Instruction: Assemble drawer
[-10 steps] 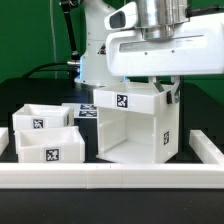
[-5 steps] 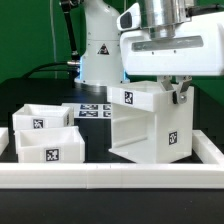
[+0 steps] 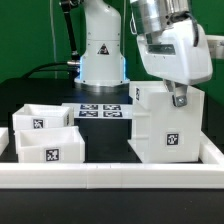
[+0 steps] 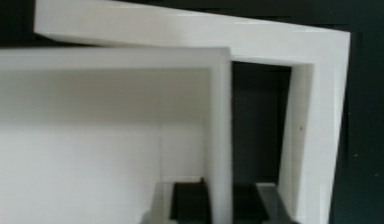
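Note:
The large white casing (image 3: 165,130) stands on the black table at the exterior view's right, with a tagged side facing the camera. My gripper (image 3: 178,97) comes down on its top edge and is shut on one of its walls. In the wrist view the casing (image 4: 100,120) fills much of the picture's left side, and my gripper (image 4: 230,205) has a dark finger on each side of the thin white wall. Two shallow white trays stand side by side at the exterior view's left, one behind (image 3: 42,120) and one in front (image 3: 50,148), both apart from the casing.
The marker board (image 3: 100,110) lies flat behind the trays, in front of the arm's base. A long white rail (image 3: 110,178) runs along the front and another (image 3: 212,150) along the exterior view's right, close to the casing.
The casing, held in my gripper, has slid toward the exterior view's right and turned. Its open face no longer faces the camera; a tagged side does. The trays have not moved.

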